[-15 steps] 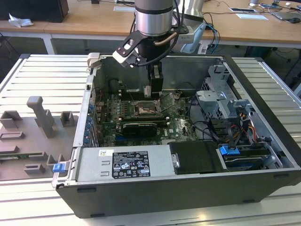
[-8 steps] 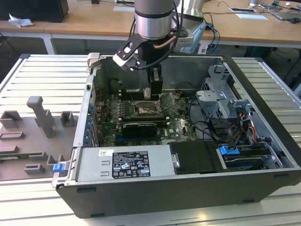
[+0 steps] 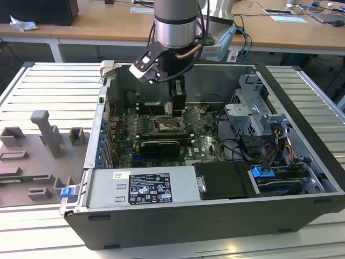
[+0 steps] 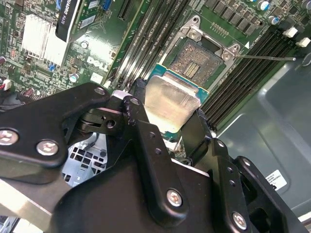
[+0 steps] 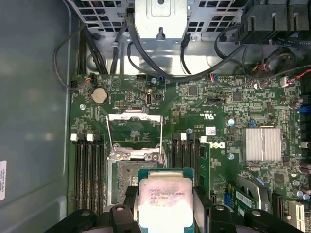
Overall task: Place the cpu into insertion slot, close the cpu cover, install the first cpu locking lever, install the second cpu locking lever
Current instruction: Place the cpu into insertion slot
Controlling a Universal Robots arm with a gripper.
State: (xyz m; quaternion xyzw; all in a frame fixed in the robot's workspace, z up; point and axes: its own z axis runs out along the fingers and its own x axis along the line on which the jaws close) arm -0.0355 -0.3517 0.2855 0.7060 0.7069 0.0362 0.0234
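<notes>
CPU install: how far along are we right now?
Done: nothing is seated yet; the insertion slot is empty and the cpu cover stands flipped open. In hand: the gripper is shut on the cpu, held by the slot, not in it. Left: seating the cpu, closing the cover, and both locking levers.
</notes>
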